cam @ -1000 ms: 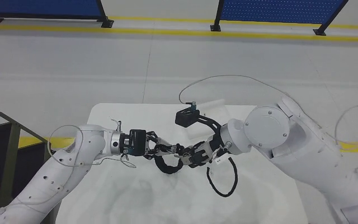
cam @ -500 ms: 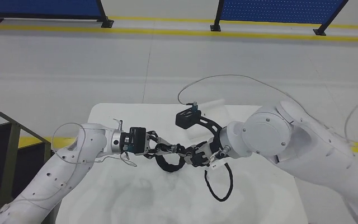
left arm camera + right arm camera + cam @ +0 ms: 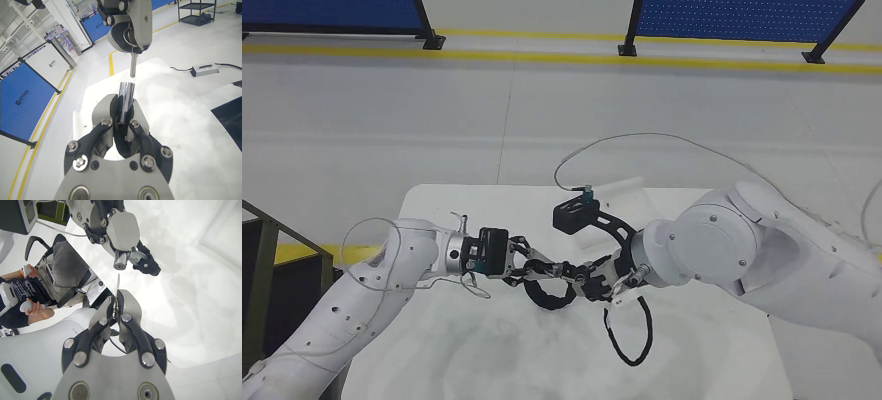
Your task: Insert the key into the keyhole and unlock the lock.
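My left gripper (image 3: 123, 100) is shut on a chrome lock cylinder (image 3: 126, 98) whose open end points away from the wrist. Opposite it, my right gripper (image 3: 132, 45) is shut on the head of a silver key (image 3: 133, 64) with a ring. The key's tip hovers a short gap from the cylinder's end, roughly in line with it. In the right wrist view the key blade (image 3: 118, 281) points at the cylinder's keyhole face (image 3: 119, 265), held by the left gripper (image 3: 124, 251). From above, both grippers meet over the table's middle (image 3: 560, 275), and the lock's black loop (image 3: 545, 298) hangs below them.
The white table (image 3: 442, 340) lies under both arms. A loose black cable (image 3: 632, 335) curls beneath the right arm. A clear box (image 3: 620, 190) sits at the table's far edge. A black camera mount (image 3: 577, 214) juts from the right wrist.
The left wrist has shifted slightly toward the right arm, and the right arm's body has swung a little. Key and lock stay gripped, facing each other closely.
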